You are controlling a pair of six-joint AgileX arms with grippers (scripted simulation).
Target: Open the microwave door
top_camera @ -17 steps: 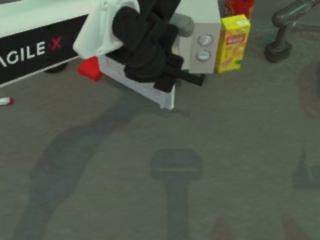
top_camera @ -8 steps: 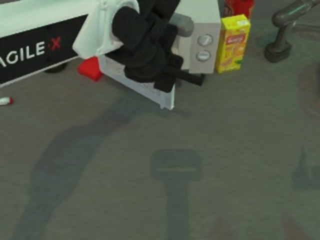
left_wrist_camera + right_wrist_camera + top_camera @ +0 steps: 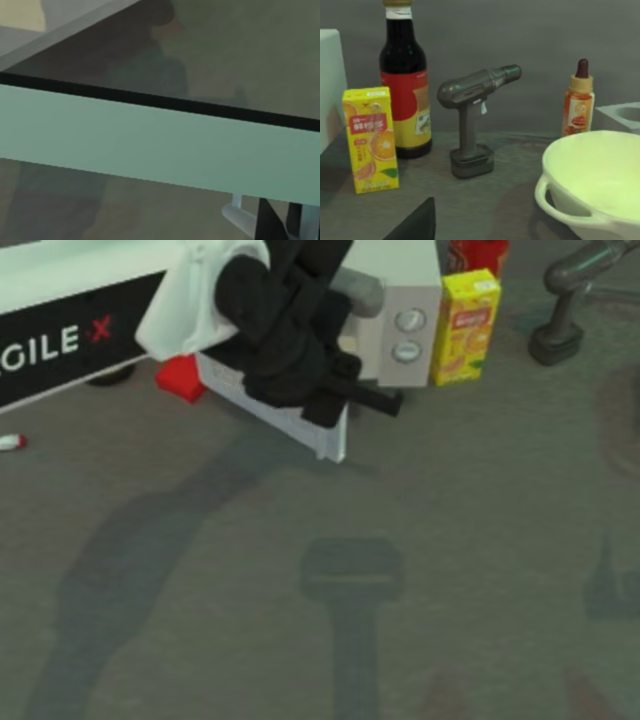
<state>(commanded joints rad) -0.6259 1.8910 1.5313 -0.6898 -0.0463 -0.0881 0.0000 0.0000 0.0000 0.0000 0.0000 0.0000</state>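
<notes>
Now the left arm slides a touch toward the lower left of the top view compared with a second ago, and the microwave door (image 3: 318, 430) comes with it, its free edge sitting slightly further left and lower than before. The door stands swung out from the microwave (image 3: 392, 302) at the top centre of the frame, a flat white panel angling down and to the right, with its near corner resting over the grey table (image 3: 400, 540). The left gripper (image 3: 362, 397) is black and pressed in against the door's outer end, just below the two round knobs (image 3: 409, 335); whether its fingers are wide or clamped, I cannot tell. The left wrist view shows a pale green band with a dark edge. A yellow carton (image 3: 466, 326) stands just right of the microwave. The right gripper does not show in the top view.
</notes>
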